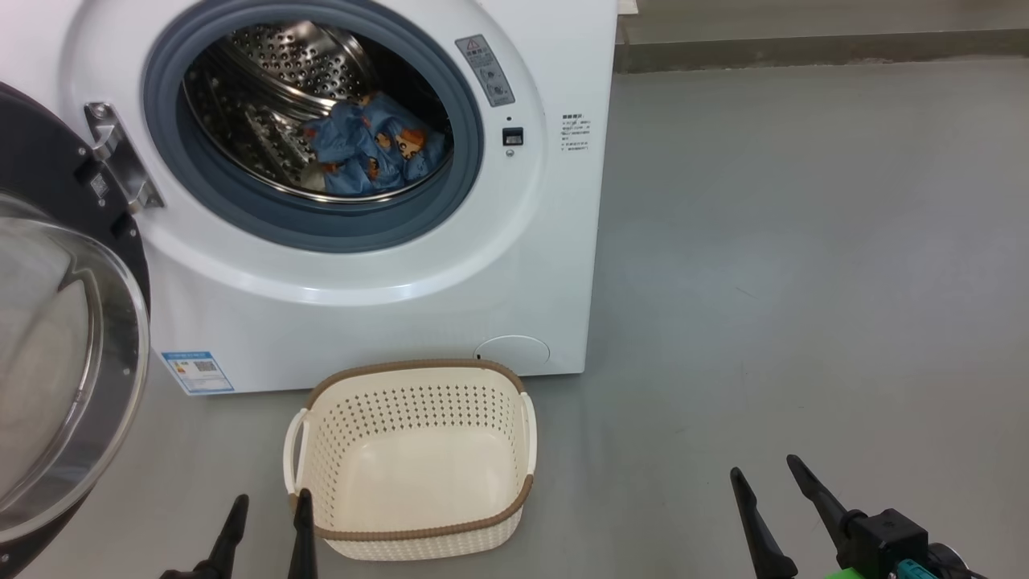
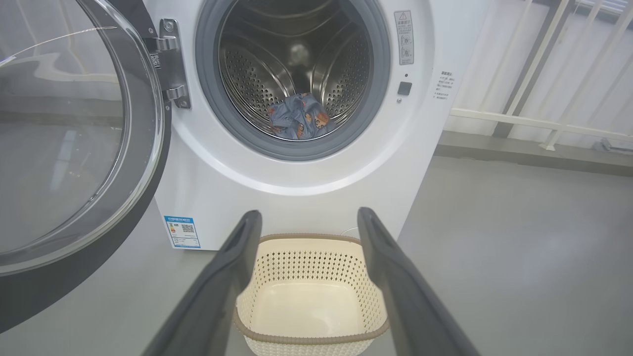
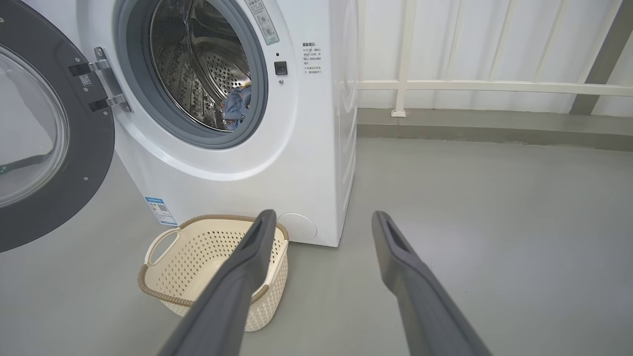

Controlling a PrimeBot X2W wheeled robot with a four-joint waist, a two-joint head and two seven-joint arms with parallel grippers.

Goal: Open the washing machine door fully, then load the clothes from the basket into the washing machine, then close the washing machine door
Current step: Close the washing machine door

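The white washing machine [image 1: 386,314] stands ahead with its door [image 1: 64,354] swung wide open to the left; the glass bowl faces me. Light blue printed clothes [image 1: 370,145] lie bunched in the steel drum, also seen as clothes [image 2: 299,118] in the left wrist view. The cream basket [image 1: 410,515] sits on the floor before the machine with nothing in it. My left gripper [image 1: 269,507] is open just left of the basket's near corner. My right gripper [image 1: 768,474] is open over bare floor, well right of the basket. The cream cloth with a "2" is out of view.
Grey floor [image 1: 804,281] spreads to the right of the machine. A white railing [image 3: 494,86] and a low kerb run along the back wall. The open door's black rim [image 3: 74,188] juts out at the left.
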